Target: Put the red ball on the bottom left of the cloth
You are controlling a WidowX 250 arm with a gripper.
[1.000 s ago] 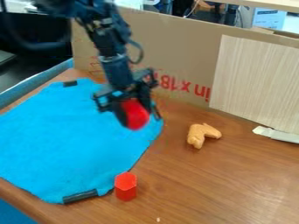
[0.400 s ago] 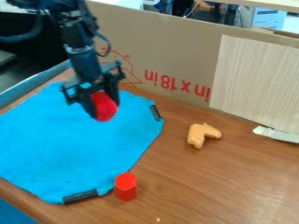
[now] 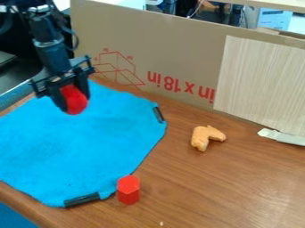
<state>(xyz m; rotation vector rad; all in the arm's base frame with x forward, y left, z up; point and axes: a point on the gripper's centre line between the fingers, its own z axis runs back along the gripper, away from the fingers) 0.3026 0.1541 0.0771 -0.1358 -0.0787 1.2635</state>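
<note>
One red ball [image 3: 75,99] is held between the two fingers of the black end effector [image 3: 72,102], which are closed around its sides. Compared with the earlier frames, the ball and end effector are shifted toward the left and slightly up in the view, from the cloth's far right part to its far left part. The ball is seen in front of the far left part of the blue cloth [image 3: 71,147]; it is lifted clear. More of the box print is uncovered by this shift. The cloth, the block and the bent toy are left where they were.

Counted on the table [image 3: 226,191] are one cloth, one red six-sided block [image 3: 128,190] stood upright just beside the cloth's near right corner, and one orange bent toy [image 3: 205,136], placed well apart to the right. Two black strips are seen at the cloth's edges: one at the right [image 3: 158,114], one at the near edge [image 3: 81,200]. Behind, the table is bordered by one cardboard sheet [image 3: 179,49], with one wood-grain panel [image 3: 262,80] set against it.
</note>
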